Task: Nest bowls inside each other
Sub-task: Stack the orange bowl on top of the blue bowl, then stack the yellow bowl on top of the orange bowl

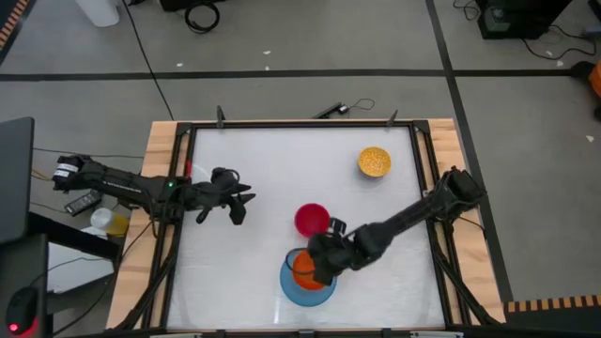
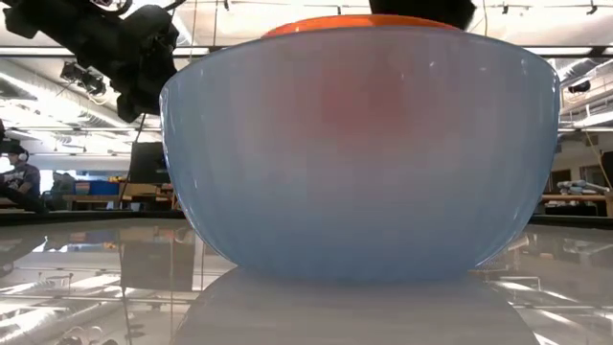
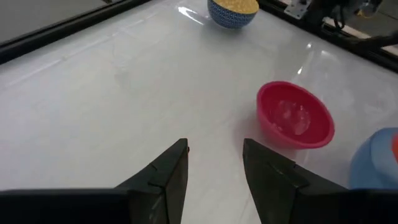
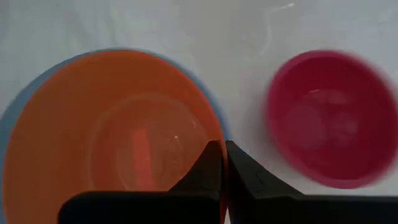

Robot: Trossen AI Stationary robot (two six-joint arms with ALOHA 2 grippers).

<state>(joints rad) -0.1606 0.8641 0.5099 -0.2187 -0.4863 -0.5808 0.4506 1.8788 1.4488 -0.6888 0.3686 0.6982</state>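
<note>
An orange bowl [image 4: 112,137] sits mouth up in or just over the large light blue bowl [image 1: 305,291] near the table's front edge. Its rim [image 2: 374,21] shows above the blue bowl's wall [image 2: 359,163]. My right gripper [image 4: 222,149] is shut on the orange bowl. A magenta bowl [image 1: 312,219] stands on its base just behind them, and a blue patterned bowl of yellow grain [image 1: 374,161] stands at the far right. My left gripper [image 3: 214,155] hovers open at the table's left [image 1: 237,202], pointing toward the magenta bowl [image 3: 292,115], with nothing between its fingers. My right gripper pinches the orange bowl's rim [image 4: 216,132] on the side nearest the magenta bowl, one finger inside the bowl and one outside. The fingers come slanting down from the table's right. The bowl stays mouth up within the blue bowl's outline; whether it rests on the blue bowl I cannot tell.
A black rail [image 1: 282,125] frames the white table top, with wooden strips outside it. Bare white surface lies between my left gripper and the bowls, and along the far edge. A person [image 2: 19,180] sits in the room behind the table.
</note>
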